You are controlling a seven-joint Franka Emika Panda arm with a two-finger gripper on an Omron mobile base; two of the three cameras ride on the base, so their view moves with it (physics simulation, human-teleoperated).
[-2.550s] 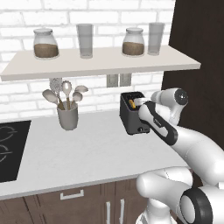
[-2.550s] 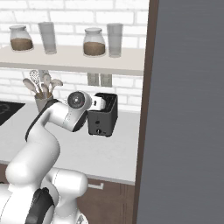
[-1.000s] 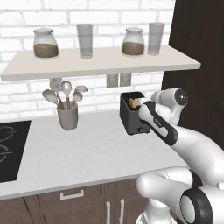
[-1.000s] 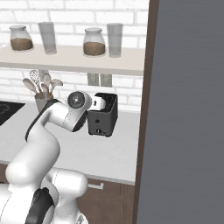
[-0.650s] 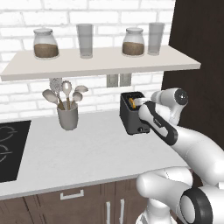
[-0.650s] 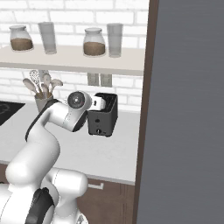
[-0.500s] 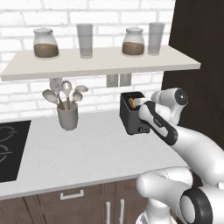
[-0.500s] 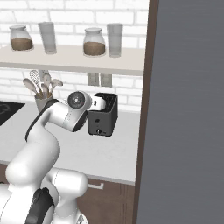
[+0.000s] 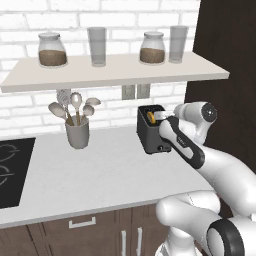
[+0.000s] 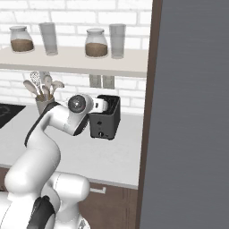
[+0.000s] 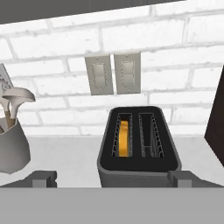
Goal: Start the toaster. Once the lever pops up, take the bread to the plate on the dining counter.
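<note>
step: start toaster [image 11: 139, 146] | gripper [image 11: 111, 178]: jaws fully apart, empty, above front edge | bread [image 11: 124, 138]: in left slot | advice: lower onto lever squarely, press fully down

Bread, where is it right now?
In the hand view the bread sits down in the toaster's left slot, below the two wall outlets.

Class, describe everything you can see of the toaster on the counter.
The toaster is a small dark grey box with rounded corners, two ribbed slots on top and a small knob low on its front. It stands upright on the white counter by the brick wall, below two wall outlets. The bread sits sunk in its left slot; the right slot is empty.
</note>
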